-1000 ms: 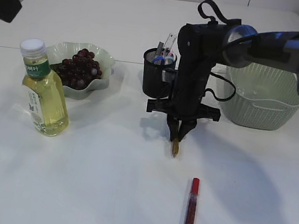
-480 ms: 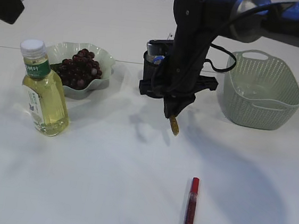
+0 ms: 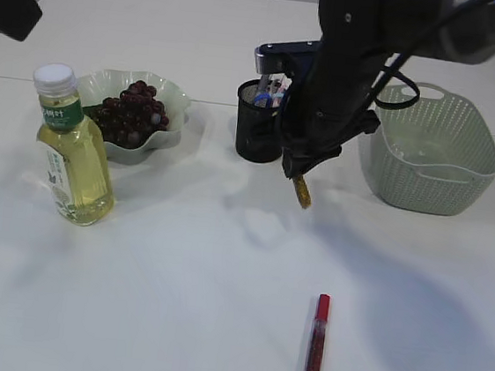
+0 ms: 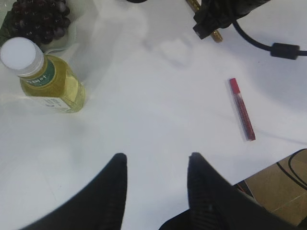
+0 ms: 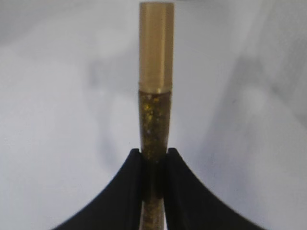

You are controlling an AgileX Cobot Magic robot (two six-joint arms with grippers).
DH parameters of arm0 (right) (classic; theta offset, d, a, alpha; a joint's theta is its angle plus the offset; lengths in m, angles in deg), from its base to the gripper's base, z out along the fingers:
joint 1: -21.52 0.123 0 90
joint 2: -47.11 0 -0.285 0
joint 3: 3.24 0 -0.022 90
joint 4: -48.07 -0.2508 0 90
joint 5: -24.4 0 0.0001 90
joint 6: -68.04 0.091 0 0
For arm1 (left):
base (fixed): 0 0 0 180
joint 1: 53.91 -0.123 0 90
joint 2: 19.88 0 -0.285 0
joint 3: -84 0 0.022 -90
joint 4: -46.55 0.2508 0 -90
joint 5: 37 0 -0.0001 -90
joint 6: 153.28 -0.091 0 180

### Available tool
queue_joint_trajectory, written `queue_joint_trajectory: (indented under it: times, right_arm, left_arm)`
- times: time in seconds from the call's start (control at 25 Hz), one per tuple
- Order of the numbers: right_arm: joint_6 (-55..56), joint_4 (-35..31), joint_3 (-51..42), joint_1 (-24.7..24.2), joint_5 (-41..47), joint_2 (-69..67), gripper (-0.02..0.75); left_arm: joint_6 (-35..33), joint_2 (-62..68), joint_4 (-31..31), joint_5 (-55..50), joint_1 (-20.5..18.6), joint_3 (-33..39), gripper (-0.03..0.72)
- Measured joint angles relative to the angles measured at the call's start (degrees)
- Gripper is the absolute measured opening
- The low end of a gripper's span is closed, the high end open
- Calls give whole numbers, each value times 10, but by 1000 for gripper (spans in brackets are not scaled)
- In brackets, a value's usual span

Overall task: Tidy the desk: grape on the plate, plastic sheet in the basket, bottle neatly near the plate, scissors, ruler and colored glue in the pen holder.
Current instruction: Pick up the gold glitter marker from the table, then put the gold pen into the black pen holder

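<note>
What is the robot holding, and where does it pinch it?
The right gripper pinches a gold glitter glue tube around its glittery body, below the cap.

Pen holder [image 3: 260,135]: contents partly masked by right arm, items too small to tell apart. Gold glue tube [image 5: 156,120]: lower end cut by frame edge below right gripper [image 5: 153,158]. Red glue tube [image 3: 314,352]: near end cut off. Left gripper [image 4: 156,165]: fingers blurred, bases cropped.

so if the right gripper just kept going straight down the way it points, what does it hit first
Likely the bare table. The right gripper points down, its jaws shut on the gold glue tube, so the tube's glittery end would probably touch first. Nothing else shows beneath it, though depth is unclear.
</note>
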Motion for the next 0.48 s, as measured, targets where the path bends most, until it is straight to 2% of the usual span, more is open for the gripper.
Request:
queue_joint_trajectory:
  times: [0.2, 0.48]
  right_arm:
    - [-1, 25, -134, 0, -204, 83, 116]
    - [-1, 48, -158, 0, -381, 94, 115]
  left_arm:
    - [0, 0, 0, 0, 0, 0, 309]
    - [0, 0, 0, 0, 0, 0, 309]
